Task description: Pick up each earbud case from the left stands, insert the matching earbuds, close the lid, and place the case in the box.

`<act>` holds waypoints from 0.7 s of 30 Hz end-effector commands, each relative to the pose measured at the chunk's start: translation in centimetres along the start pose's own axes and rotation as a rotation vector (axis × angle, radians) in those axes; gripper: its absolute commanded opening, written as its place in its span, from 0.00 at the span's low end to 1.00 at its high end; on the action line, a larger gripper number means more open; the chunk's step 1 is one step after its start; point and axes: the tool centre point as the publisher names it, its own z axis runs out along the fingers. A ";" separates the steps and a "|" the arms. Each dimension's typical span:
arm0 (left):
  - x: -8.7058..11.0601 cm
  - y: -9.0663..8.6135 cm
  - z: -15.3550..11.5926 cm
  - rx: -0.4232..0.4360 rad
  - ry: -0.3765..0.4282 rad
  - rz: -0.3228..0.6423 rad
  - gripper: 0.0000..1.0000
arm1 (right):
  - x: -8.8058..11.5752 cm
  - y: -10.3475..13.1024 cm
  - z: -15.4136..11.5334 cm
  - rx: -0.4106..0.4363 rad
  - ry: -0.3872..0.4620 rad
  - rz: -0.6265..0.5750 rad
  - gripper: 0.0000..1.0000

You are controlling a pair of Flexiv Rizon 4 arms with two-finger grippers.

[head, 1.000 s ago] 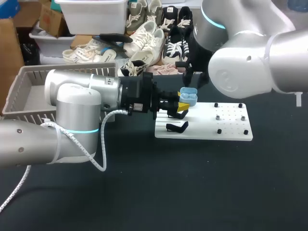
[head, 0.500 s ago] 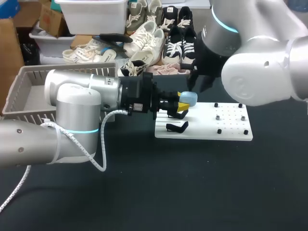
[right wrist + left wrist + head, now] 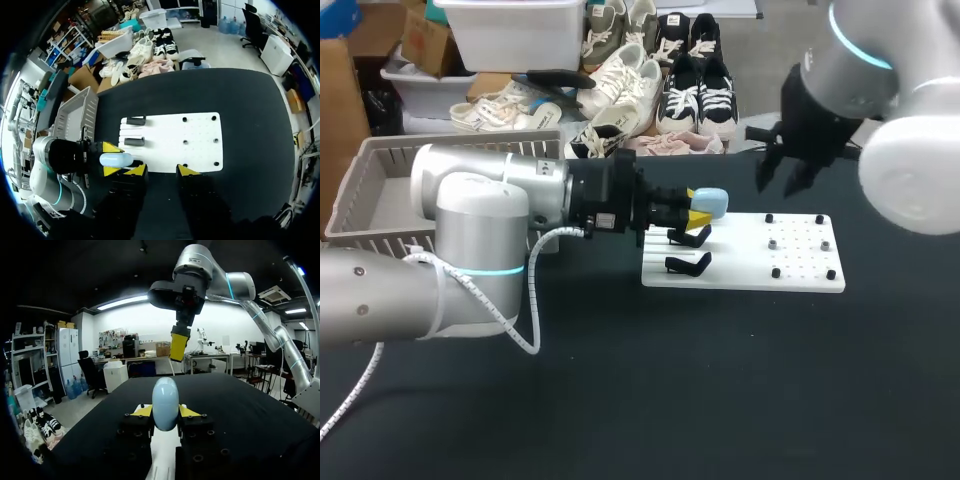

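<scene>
Left gripper (image 3: 697,207) is clamped on the earbud case (image 3: 711,204), one yellow tip on each side. Case is pale blue, lid down, poking out past the fingertips. Left wrist view: case (image 3: 165,402) sits dead centre between the tips, rounded end forward. It hangs at the left end of the white board (image 3: 790,262), close above the two black stands (image 3: 688,264); can't tell any contact. Right gripper (image 3: 782,180) is further out, high over the board's far right side and well apart from the case, fingers spread with nothing between them. Grey basket (image 3: 380,200) sits far left, behind the left arm.
</scene>
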 end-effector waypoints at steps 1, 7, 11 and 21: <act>-0.5 -0.5 -2.8 -0.072 0.001 0.008 0.00 | 2.2 -2.1 -0.7 0.005 -0.111 0.024 0.34; -0.5 0.4 -8.2 -0.179 0.063 0.021 0.00 | 3.9 -3.7 0.2 0.033 -0.068 0.070 0.33; -0.5 1.4 -12.3 -0.261 0.112 0.034 0.00 | 5.0 -4.5 0.9 0.044 -0.040 0.106 0.33; 0.8 4.1 -18.7 -0.394 0.167 0.029 0.00 | 6.2 -4.9 0.5 0.058 -0.059 0.162 0.35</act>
